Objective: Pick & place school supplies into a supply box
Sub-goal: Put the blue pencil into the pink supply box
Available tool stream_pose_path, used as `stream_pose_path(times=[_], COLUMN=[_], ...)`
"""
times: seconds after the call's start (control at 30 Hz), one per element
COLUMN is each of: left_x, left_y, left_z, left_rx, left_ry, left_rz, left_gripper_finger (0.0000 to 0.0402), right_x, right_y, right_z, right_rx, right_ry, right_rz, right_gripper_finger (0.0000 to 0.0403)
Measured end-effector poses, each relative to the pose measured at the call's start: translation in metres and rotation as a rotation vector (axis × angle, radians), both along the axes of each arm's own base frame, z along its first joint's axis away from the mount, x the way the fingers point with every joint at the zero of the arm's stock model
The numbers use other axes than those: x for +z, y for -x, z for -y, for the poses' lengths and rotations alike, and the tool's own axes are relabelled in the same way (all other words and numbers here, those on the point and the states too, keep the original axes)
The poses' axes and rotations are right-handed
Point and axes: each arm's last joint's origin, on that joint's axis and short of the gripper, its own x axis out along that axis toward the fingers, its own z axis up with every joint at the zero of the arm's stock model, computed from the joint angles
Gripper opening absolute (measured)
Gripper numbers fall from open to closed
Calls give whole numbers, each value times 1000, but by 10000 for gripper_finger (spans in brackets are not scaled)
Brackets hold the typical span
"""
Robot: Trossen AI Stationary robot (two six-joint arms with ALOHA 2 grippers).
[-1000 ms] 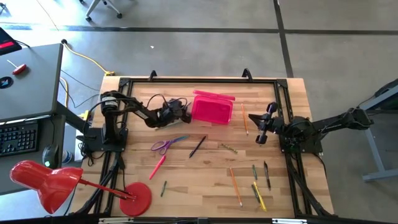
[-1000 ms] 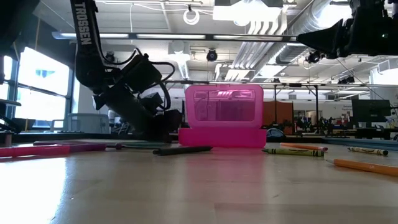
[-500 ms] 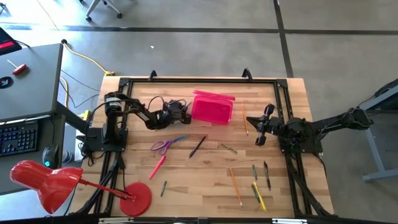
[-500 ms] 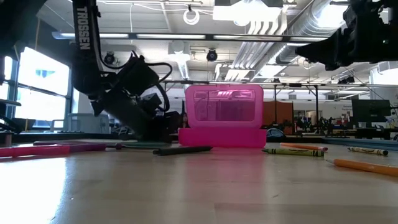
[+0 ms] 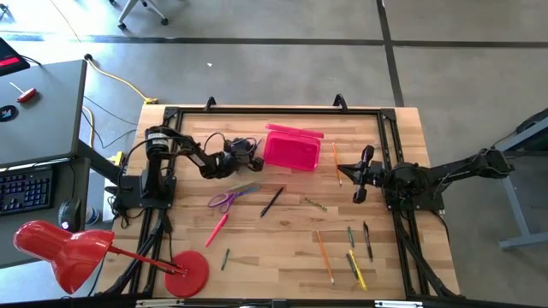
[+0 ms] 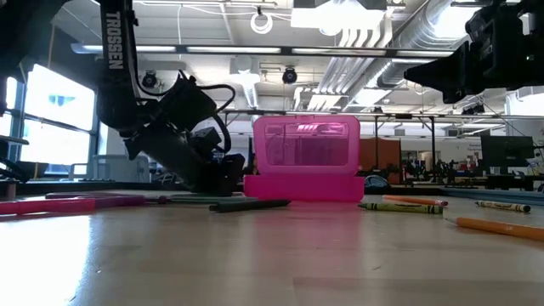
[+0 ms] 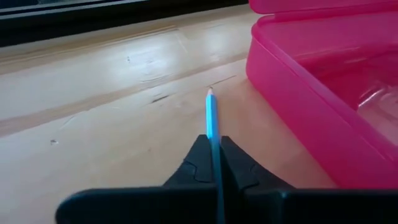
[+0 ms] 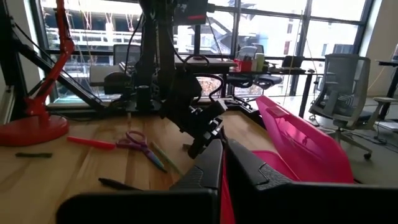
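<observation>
The pink supply box (image 5: 293,151) stands open at the table's far middle, its lid (image 6: 308,143) raised behind it. My left gripper (image 5: 248,159) is down at the table just left of the box (image 7: 323,87), shut on a blue pencil (image 7: 212,121). My right gripper (image 5: 359,178) hangs shut and empty above the table to the right of the box. Purple scissors (image 5: 229,198), a black pen (image 5: 272,201), a pink pen (image 5: 217,229) and an orange pencil (image 5: 336,168) lie flat on the wood. My left gripper pinches the blue pencil between its two fingertips (image 7: 198,163). The pencil lies along the fingers, and its pointed front part (image 7: 211,102) sticks out ahead of them beside the box's wall. The fingers slant down from the table's left. I cannot tell whether the pencil is off the wood.
Several more pencils and pens (image 5: 351,252) lie at the near right, a short green one (image 5: 225,258) near the middle. A red desk lamp (image 5: 64,252) leans over the near left corner, its round base (image 5: 188,272) on the table. A black rail frames the tabletop (image 5: 274,109).
My left gripper has shut on the blue pencil beside the box, staying almost in place. My right arm has shifted a little above the table, still shut.
</observation>
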Motion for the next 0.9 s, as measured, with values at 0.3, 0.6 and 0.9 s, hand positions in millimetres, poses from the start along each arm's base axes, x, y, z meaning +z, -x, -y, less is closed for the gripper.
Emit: stream_pose_path(times=[0.3, 0.6, 0.9], left_x=[28, 90, 129], left_y=[-1, 13, 8], left_z=[-2, 2, 13], left_rx=[-96, -114, -512], left_ry=[-10, -48, 21], left_rz=[8, -10, 218], left_gripper_finger=[28, 30, 34], right_x=[0, 0, 0], right_y=[0, 0, 0], right_z=[0, 0, 0], right_rx=[0, 16, 16], right_ry=[0, -24, -16], right_rz=[-2, 4, 2], right_gripper_finger=[0, 0, 0])
